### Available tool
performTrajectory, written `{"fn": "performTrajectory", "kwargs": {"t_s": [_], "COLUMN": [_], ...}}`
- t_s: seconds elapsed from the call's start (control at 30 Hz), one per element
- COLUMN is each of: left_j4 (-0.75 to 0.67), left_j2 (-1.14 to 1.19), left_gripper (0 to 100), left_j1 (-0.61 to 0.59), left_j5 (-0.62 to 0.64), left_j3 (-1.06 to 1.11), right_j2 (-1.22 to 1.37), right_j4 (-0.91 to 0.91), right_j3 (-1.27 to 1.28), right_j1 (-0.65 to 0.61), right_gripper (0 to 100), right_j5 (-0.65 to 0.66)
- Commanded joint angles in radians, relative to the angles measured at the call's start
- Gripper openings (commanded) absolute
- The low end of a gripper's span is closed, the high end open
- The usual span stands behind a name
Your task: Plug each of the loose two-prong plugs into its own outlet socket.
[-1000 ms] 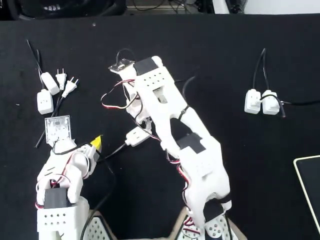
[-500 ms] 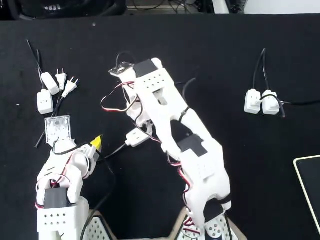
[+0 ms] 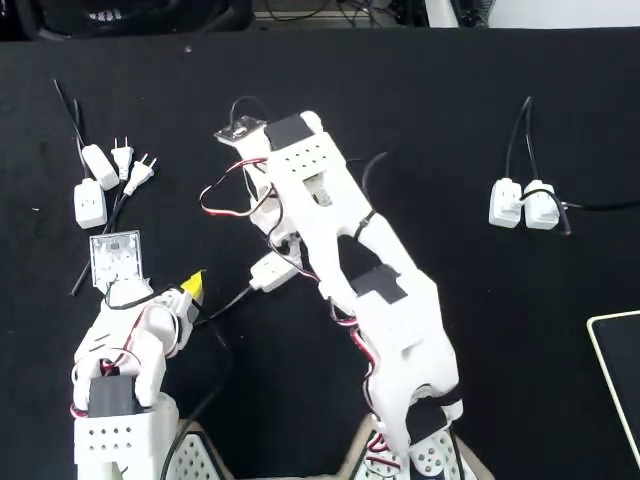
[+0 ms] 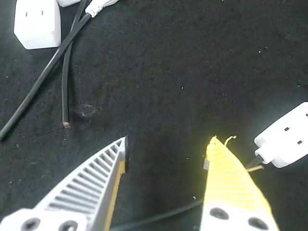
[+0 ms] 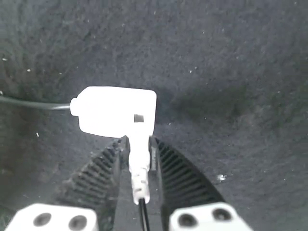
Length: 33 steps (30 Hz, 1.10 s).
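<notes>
The counter [image 3: 480,110] is black, flecked with pale specks. Both arms are white. The right arm [image 3: 340,250] bears black patches and carries red, white and black wires [image 3: 225,205]; the left arm [image 3: 125,370] has a black patch as well. The left pincer [image 4: 168,142] has one ribbed white finger edged in yellow and one ribbed finger that is all yellow. The right pincer [image 5: 138,144] has ribbed black fingers on white bases. The plug [image 5: 138,166] is white on a black cable. The socket [image 5: 115,113] is white with a small grey square. Near the far left corner, the loose plugs [image 3: 122,157] and left sockets [image 3: 90,203] are white with black cables. The joined pair [image 3: 505,203] by the right edge is white too.
</notes>
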Motion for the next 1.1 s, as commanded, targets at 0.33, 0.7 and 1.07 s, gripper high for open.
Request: {"fn": "performTrajectory", "kwargs": {"t_s": [0.33, 0.7, 1.07], "left_j4": [-0.006, -0.006, -0.006], "left_j2": [-0.005, -0.006, -0.006], "left_gripper": [27, 27, 27], "left_j1": [-0.013, -0.013, -0.013], "left_j5": [-0.009, -0.009, -0.009], "left_j3": [-0.013, -0.013, -0.013], "right_j2": [0.008, -0.12, -0.211], "right_j4": [0.034, 0.034, 0.034], "right_j3": [0.044, 0.079, 0.16], "right_j1": [-0.009, -0.008, 0.009], "right_gripper": [1.0, 1.0, 1.0], "right_j5": [0.032, 0.034, 0.091]}}
